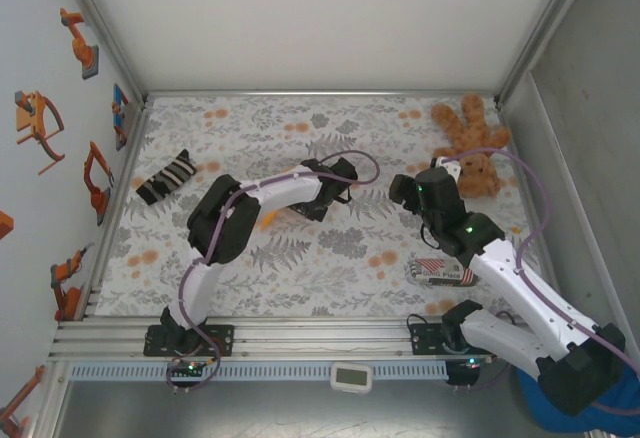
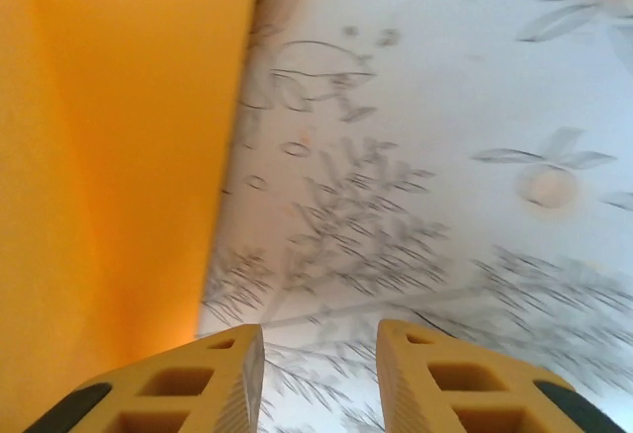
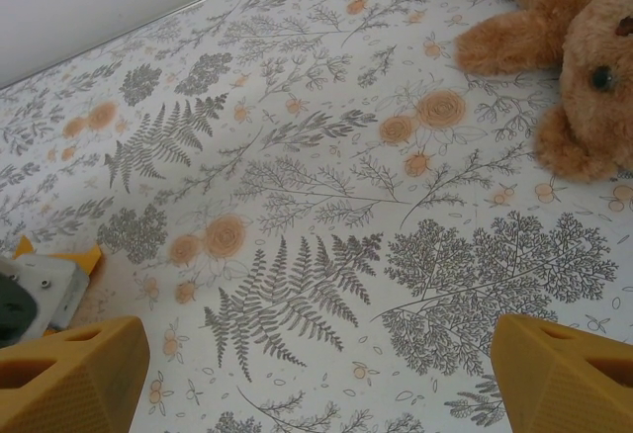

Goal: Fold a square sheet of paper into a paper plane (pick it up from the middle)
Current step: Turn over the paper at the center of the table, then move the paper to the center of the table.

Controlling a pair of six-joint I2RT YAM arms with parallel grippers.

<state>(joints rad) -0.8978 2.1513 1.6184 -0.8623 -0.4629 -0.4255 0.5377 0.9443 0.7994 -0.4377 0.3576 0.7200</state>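
Floral table (image 1: 300,128) bears teddy (image 1: 470,143), packet (image 1: 440,271), striped cloth (image 1: 165,178); left gripper (image 2: 321,342), right gripper (image 3: 316,339) gape empty (paper (image 2: 109,156) beside left).

Paper (image 2: 109,156) bright orange, tablecloth (image 3: 297,186) white with grey ferns and orange flowers, teddy (image 3: 593,107) brown, packet (image 1: 440,271) red-white striped

No legible text; lettering on the striped packet (image 1: 440,271) too small

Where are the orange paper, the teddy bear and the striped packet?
orange paper (image 2: 109,156), left wrist view, on its flat face.
teddy bear (image 1: 470,140), top external view, on its belly.
striped packet (image 1: 436,270), top external view, on its middle.
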